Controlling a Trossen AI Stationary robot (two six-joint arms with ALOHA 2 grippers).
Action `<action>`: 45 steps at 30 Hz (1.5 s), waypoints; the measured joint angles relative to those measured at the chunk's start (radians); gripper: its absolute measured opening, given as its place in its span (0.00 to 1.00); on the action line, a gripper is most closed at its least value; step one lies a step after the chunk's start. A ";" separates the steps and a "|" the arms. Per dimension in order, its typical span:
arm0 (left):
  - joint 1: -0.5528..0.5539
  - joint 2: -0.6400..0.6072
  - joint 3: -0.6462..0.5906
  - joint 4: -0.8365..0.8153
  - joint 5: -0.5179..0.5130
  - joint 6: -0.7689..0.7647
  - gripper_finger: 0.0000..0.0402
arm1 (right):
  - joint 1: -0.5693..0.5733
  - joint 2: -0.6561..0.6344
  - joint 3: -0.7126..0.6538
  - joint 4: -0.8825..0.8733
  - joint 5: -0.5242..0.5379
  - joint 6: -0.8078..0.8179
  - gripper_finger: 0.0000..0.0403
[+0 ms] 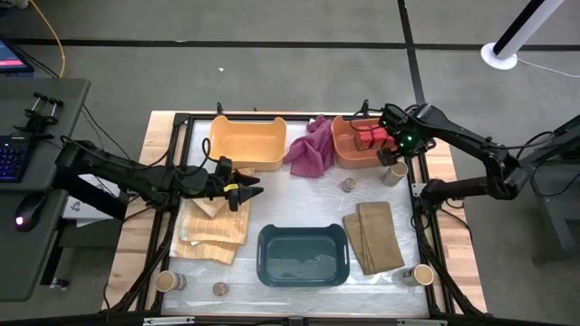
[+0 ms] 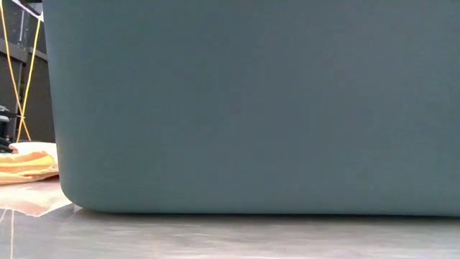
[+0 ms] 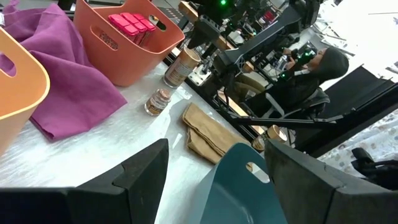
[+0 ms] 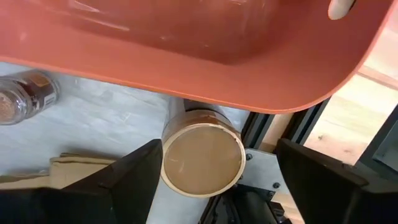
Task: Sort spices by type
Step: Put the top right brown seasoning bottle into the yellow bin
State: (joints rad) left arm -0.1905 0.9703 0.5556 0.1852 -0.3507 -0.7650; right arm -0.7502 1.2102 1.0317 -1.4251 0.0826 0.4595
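Red tins [image 1: 367,136] lie inside the salmon bin [image 1: 344,156]. My right gripper [image 1: 390,156] hovers open at that bin's right rim. In the right wrist view my right gripper [image 4: 219,149] has one finger on either side of a tan cylinder [image 4: 202,158], which stands upright on the table and is not touched. That cylinder [image 1: 392,174] sits just right of a small brown-topped jar [image 1: 348,185]. My left gripper [image 1: 239,191] is open above the left tan cloth [image 1: 213,231]. Further cylinders [image 1: 166,281] [image 1: 422,274] and a jar [image 1: 218,290] stand near the table's near edge.
A yellow-orange bin [image 1: 246,142] sits at the far left. A magenta cloth [image 1: 311,149] lies between the two far bins. The teal bin [image 1: 304,256] is at near centre, and its wall [image 2: 251,108] fills the low view. A folded tan cloth [image 1: 379,235] lies to its right.
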 joint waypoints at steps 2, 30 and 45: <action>0.000 0.000 0.000 0.000 0.000 0.004 0.62 | 0.000 0.000 0.000 -0.007 0.000 -0.015 0.81; 0.000 0.000 0.000 0.002 0.000 -0.019 0.62 | -0.014 -0.060 -0.229 0.176 -0.146 0.012 0.93; 0.000 -0.002 0.000 0.005 0.000 -0.019 0.62 | -0.013 -0.066 -0.224 0.260 -0.093 0.130 0.93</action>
State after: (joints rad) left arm -0.1906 0.9684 0.5556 0.1898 -0.3508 -0.7840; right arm -0.7631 1.1439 0.8074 -1.1653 -0.0105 0.5892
